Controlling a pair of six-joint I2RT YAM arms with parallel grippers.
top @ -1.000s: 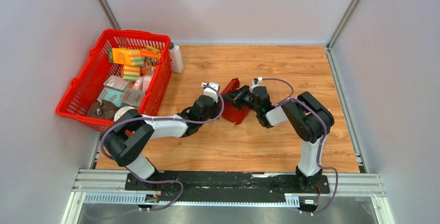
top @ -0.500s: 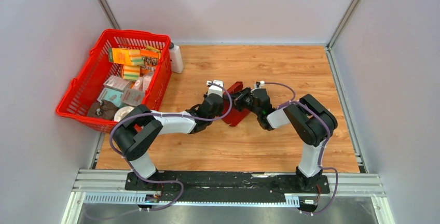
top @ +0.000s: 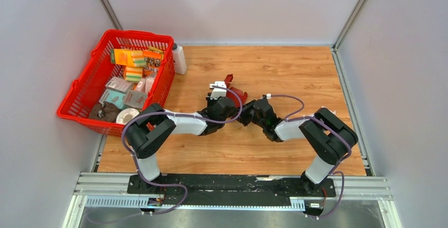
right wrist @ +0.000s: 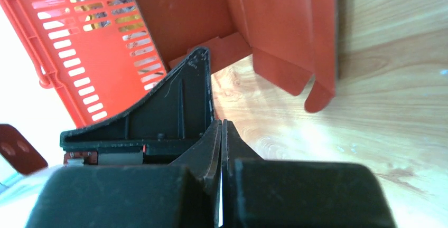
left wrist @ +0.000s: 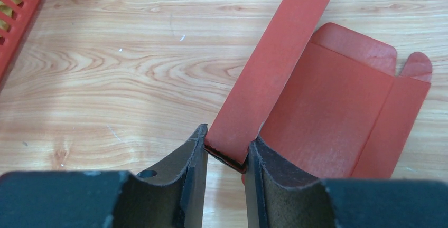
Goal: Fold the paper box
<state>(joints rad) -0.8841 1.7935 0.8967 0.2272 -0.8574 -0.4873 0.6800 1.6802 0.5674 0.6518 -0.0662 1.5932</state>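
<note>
Dark red thin-cardboard paper box (left wrist: 327, 112), partly folded.
One flap is pinched by the left gripper (left wrist: 226, 151); the right gripper (right wrist: 221, 133) is clenched empty at its five o'clock.

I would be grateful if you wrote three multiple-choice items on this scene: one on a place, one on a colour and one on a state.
1. Where does the white bottle stand?
A. on the table, beside the red basket at its far corner
B. inside the basket
C. between the two arms

2. What colour is the paper box?
A. teal
B. dark red
C. grey

3. How do the fingers of the right gripper stand?
A. wide open
B. clamped on the bottle
C. shut together, holding nothing

Answers:
1 A: the top view shows the bottle outside the basket's mesh wall.
2 B: both wrist views show dark red card.
3 C: the right wrist view shows the fingers pressed together, with the box ahead of them.
</note>
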